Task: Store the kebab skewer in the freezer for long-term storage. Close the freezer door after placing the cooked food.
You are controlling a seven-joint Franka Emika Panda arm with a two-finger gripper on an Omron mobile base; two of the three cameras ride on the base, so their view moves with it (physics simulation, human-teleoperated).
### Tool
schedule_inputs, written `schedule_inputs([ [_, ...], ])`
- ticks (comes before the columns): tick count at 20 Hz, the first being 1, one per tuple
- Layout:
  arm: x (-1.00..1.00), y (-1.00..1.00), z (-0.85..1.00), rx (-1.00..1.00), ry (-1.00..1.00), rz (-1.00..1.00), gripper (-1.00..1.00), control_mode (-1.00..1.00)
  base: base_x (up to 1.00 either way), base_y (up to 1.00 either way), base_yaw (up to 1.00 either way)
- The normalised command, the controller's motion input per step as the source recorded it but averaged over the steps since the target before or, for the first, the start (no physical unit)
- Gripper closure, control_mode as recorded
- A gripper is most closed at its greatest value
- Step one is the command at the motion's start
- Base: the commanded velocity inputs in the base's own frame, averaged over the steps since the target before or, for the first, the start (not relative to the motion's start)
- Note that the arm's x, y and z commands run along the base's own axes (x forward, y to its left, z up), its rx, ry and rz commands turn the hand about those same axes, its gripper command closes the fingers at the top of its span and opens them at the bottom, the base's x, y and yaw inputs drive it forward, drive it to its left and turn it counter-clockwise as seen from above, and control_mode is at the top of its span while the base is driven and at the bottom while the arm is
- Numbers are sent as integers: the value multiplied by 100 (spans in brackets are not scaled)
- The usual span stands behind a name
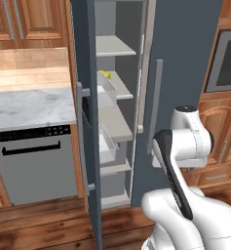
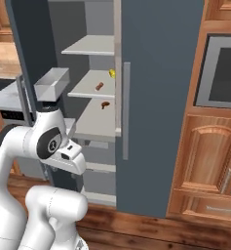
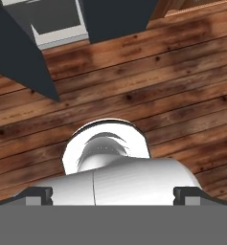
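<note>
The freezer (image 1: 114, 122) (image 2: 95, 97) stands open, showing pale grey shelves. The kebab skewer (image 1: 105, 74) (image 2: 112, 73), small and yellow, lies on the second shelf from the top, near the back. The freezer door (image 1: 90, 127) (image 2: 31, 44) is swung wide out toward me, with grey bins (image 2: 52, 82) on its inside. My arm is folded low in front of the fridge, well clear of the shelves. In the hand view my gripper (image 3: 112, 196) points down at the wooden floor (image 3: 172, 95), its two dark fingertips (image 3: 38, 195) far apart, open with nothing between them.
Two small brown items (image 2: 99, 86) (image 2: 105, 104) lie in the freezer, one on the same shelf as the skewer and one on the shelf below. The fridge's right door (image 1: 185, 58) is closed. A dishwasher (image 1: 36, 166) under a marble counter (image 1: 29, 107) stands left of the freezer door; an oven (image 2: 219, 73) and wooden cabinets stand right.
</note>
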Motion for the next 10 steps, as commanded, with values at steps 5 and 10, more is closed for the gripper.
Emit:
schedule_inputs([
  [5,0,0,0,0,0,0,-100,100,0,27,14],
  [10,0,0,0,0,0,0,-100,100,0,36,7],
])
